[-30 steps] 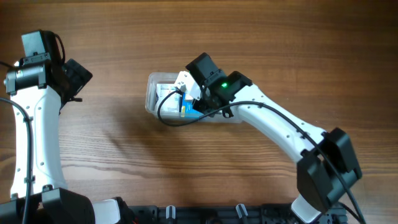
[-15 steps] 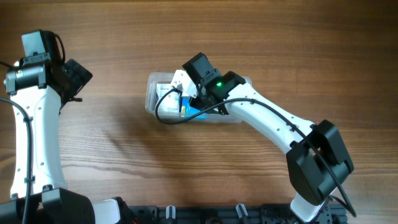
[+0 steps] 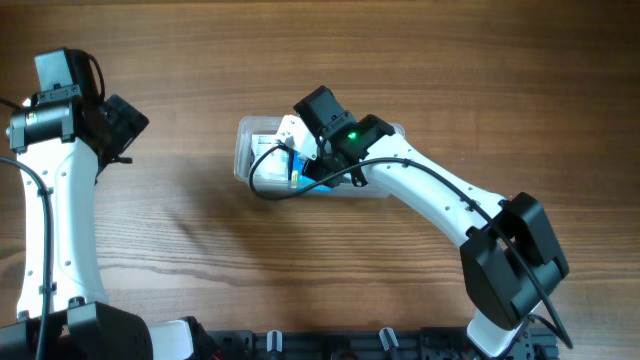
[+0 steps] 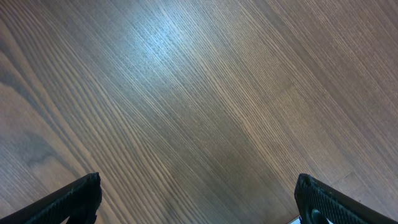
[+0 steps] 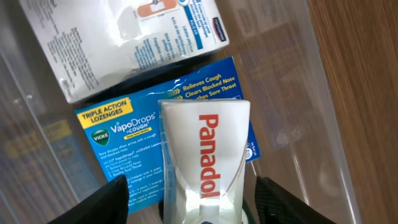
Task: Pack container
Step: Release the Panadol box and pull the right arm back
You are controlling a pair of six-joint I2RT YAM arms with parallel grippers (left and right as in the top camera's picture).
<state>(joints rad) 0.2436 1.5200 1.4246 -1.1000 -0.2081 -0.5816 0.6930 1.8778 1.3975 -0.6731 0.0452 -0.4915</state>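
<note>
Progress looks well along: the container [image 3: 248,150] sits just off the table's [image 3: 450,60] centre toward 11 o'clock, and you already have more than three items inside it. In the right wrist view, a white carton [image 5: 124,43] with blue print lies at 11 o'clock. A blue Vicks VapoDrops packet [image 5: 124,143] lies flat in the middle, and a white Panadol box [image 5: 205,155] rests on top of that packet toward 6 o'clock.

Your right gripper [image 5: 196,202] hangs inside the tub with its jaws straddling the Panadol box. They stand wider than the box, with a plain gap on its left side, so nothing is clamped. Your left gripper [image 4: 202,196], parked at 9 o'clock, is spread fully and holds nothing, with only bare wood beneath it.

As for what is left, I see no loose items on the table from overhead, so I judge the loading close to finished. You need to lift the right arm clear. No lid is visible, so I cannot say whether closing is part of the job.

The tub is clear, glossy plastic, rectangular with rounded corners and a rim. The cartons are light printed card with crisp edges. The blue packet looks thin and flat. The tabletop is matte, straight-grained wood.
</note>
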